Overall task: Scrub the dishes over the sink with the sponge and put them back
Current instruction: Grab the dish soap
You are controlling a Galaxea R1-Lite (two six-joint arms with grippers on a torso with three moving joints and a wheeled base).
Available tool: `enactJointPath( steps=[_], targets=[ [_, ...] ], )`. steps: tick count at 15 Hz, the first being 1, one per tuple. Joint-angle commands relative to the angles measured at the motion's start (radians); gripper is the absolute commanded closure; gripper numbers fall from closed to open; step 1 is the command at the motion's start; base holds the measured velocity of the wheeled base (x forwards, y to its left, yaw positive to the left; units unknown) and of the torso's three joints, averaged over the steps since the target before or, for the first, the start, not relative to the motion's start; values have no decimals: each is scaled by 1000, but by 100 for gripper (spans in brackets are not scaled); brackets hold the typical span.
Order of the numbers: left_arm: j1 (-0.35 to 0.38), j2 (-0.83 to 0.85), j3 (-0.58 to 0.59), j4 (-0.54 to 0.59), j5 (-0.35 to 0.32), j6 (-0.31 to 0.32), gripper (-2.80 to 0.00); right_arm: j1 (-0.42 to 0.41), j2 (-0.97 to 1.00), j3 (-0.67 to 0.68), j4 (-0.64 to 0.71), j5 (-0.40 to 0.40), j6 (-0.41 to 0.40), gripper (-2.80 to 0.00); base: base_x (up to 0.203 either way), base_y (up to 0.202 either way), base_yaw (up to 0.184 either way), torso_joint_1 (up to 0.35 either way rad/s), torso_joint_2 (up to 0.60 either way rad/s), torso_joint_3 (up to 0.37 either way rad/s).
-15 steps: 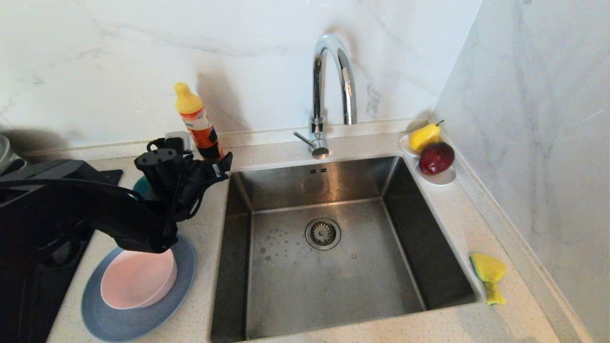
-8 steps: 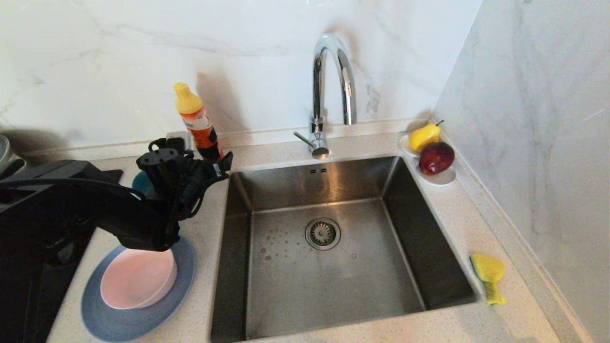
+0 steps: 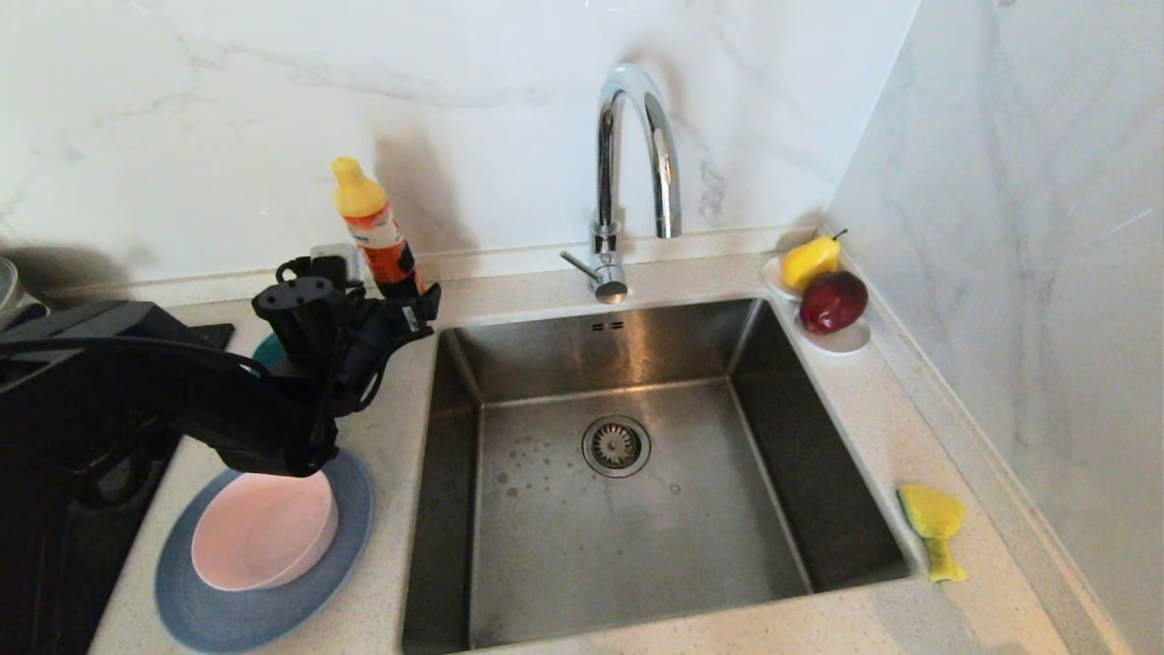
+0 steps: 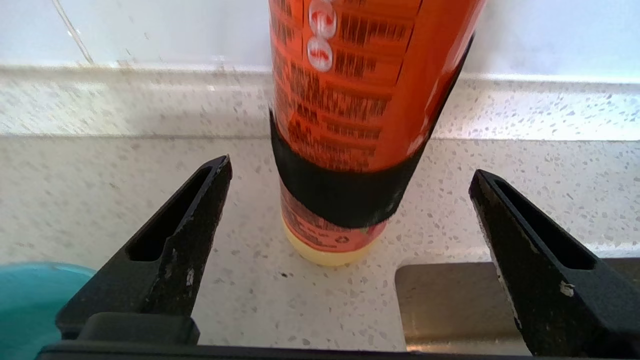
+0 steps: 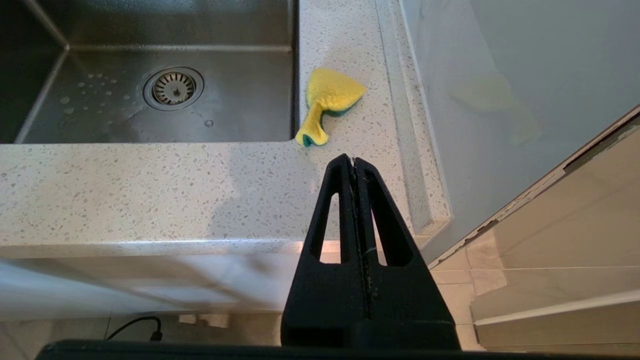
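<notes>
A pale pink bowl sits on the slate-blue plate on the counter left of the steel sink. The teal bowl stands further back, mostly hidden behind my left arm; its rim shows beside one finger. My left gripper hovers open above the counter by the sink's back left corner, holding nothing. The yellow sponge lies crumpled on the counter right of the sink. My right gripper is shut and empty, parked above the counter's front edge.
An orange detergent bottle with a yellow cap stands straight ahead of the open left fingers, apart from them. The chrome tap arches over the sink's back. A pear and an apple rest on a white saucer in the back right corner.
</notes>
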Motion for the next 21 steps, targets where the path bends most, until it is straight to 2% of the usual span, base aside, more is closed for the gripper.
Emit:
enactJointPath(
  steps=[1,21],
  targets=[
    [0,-12,-1,-6,0,14,-280,0,-2,1,0,1,0,0,0,0,0,0,0,0],
    [-2,68,-163,45,-1,27,-280,0,-2,0,0,1,-2,0,0,0,0,0,0,0]
  ],
)
